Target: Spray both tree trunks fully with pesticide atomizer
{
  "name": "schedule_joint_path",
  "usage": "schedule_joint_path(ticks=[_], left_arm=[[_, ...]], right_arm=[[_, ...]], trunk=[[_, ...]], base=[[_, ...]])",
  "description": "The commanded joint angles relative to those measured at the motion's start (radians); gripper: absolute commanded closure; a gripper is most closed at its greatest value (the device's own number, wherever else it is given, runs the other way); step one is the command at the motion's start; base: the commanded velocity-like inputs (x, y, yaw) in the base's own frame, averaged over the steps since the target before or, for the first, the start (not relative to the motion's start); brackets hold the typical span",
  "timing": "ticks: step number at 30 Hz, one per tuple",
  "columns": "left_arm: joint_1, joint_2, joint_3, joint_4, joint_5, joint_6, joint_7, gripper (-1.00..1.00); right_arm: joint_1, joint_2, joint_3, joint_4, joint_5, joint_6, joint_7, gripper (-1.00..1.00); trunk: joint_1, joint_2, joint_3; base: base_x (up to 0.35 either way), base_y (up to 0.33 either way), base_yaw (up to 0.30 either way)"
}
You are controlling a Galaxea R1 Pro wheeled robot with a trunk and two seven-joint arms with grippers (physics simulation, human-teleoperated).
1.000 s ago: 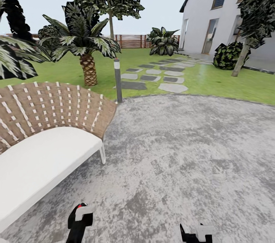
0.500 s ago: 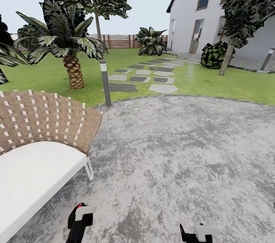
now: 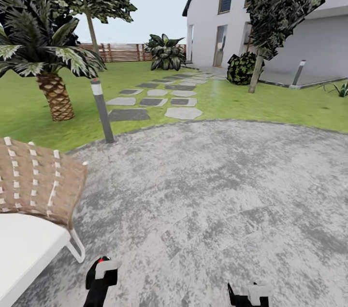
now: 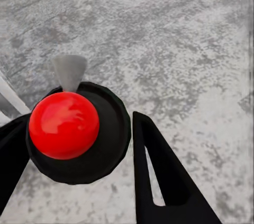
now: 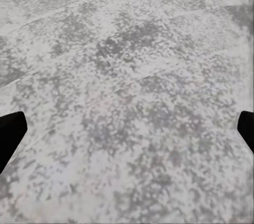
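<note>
The left gripper point(image 4: 74, 145) is closed around the pesticide atomizer point(image 4: 79, 134), with its red cap point(image 4: 63, 124) and grey nozzle point(image 4: 70, 71). The right gripper point(image 5: 127, 129) is wide open over the grey paving point(image 3: 217, 191). A wicker chair point(image 3: 38, 186) stands close at the left. Farther are a bollard lamp point(image 3: 102, 111), a palm point(image 3: 48, 70) and stepping stones point(image 3: 154, 102). One tree trunk point(image 3: 254, 73) rises by the house point(image 3: 208, 17), the other tree point(image 3: 89, 27) near the fence point(image 3: 121, 51). The head camera has turned right since before, so the chair sits more to the left edge. The nozzle is clear in the left wrist view.
</note>
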Motion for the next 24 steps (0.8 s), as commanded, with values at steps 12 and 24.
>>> schedule_joint_path(ticks=[12, 24], left_arm=[[0.000, -0.001, 0.006, 0.000, -0.010, -0.003, 0.002, 1.00], [0.000, -0.001, 0.006, -0.001, -0.009, -0.003, 0.002, 1.00]], right_arm=[[-0.001, 0.000, 0.000, 0.001, 0.000, -0.003, 0.000, -1.00], [-0.001, 0.000, 0.000, 0.000, 0.000, -0.003, 0.000, -1.00]], trunk=[[0.000, 0.000, -0.001], [0.000, 0.000, -0.001]], base=[[0.329, -0.108, -0.299], [0.329, -0.100, -0.130]])
